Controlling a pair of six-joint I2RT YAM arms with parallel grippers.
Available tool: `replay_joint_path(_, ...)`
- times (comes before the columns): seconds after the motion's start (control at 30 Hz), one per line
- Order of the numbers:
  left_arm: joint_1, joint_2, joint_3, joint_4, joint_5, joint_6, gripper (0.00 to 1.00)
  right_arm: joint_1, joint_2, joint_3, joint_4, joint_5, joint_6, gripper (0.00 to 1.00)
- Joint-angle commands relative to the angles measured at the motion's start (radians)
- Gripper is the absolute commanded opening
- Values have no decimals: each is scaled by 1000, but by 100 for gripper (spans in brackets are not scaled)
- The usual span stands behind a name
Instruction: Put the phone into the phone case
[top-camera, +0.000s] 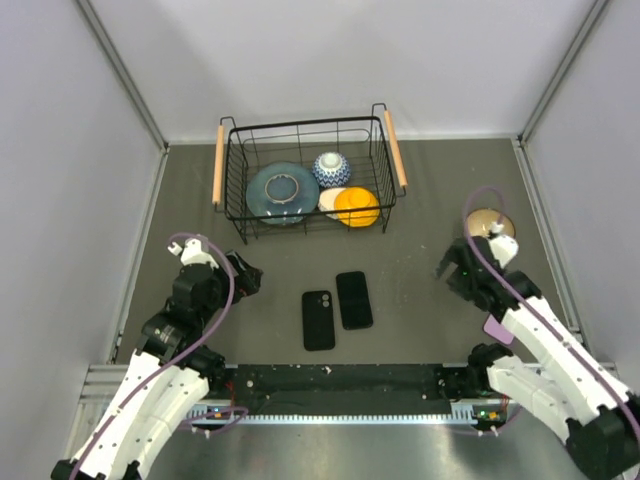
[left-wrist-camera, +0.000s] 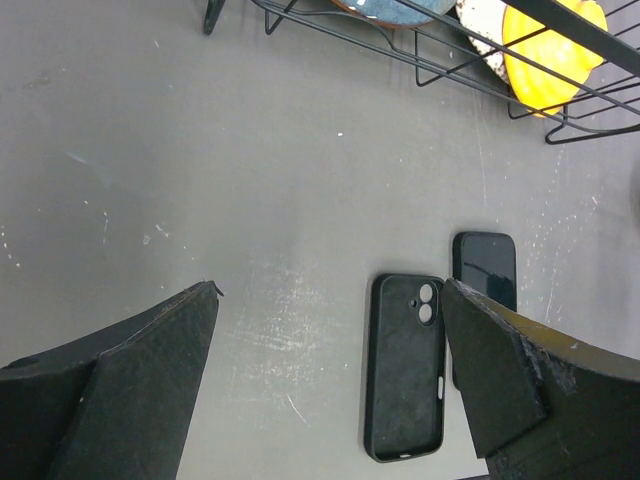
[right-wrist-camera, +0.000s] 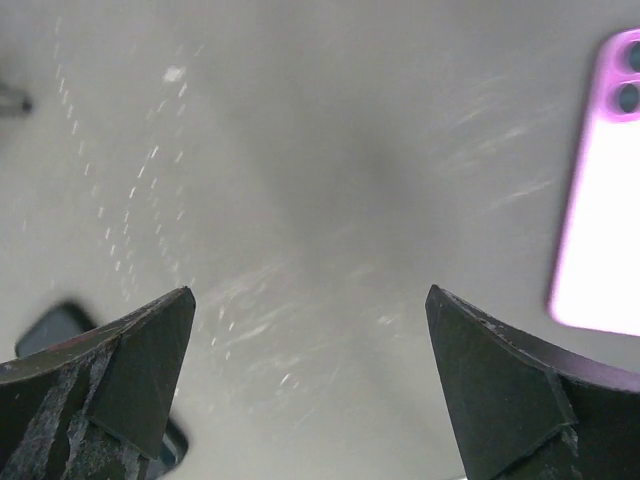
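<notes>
Near the table's (top-camera: 420, 200) front edge, centre: case (top-camera: 318, 320) lies flat, phone (top-camera: 354, 299) just beside it on the R; whether they touch is unclear. L gripper (top-camera: 248, 277) & R gripper (top-camera: 449, 264) are both spread wide, holding nothing. Purple phone (top-camera: 497, 328) lies near the R edge.

Glossy phone (top-camera: 354, 299), matte phone case (top-camera: 318, 319)

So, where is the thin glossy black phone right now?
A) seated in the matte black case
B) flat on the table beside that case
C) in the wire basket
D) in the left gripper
B: the glossy black phone lies flat on the table beside the empty matte black case.
</notes>
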Motion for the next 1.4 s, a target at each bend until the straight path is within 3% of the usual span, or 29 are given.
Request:
replay_joint_path(0.0,-3,7,-7,66,14,29,99,-141,-121,-62,-28,140,-38,99)
replay_joint_path(0.17,-3,6,-11,75,11,32,99,-397,-52,-62,-27,164,-112,99)
replay_joint_path(0.3,-1,12,-14,76,19,27,99,-525,3,-64,-25,181,-11,99)
replay_joint_path(0.83,-1,26,-16,72,-9,30,99,-804,39,-116,39,131,34,96)
replay_joint_path(1.37,-3,27,-19,76,0,39,97,-958,74,-226,279,-81,-136,99)
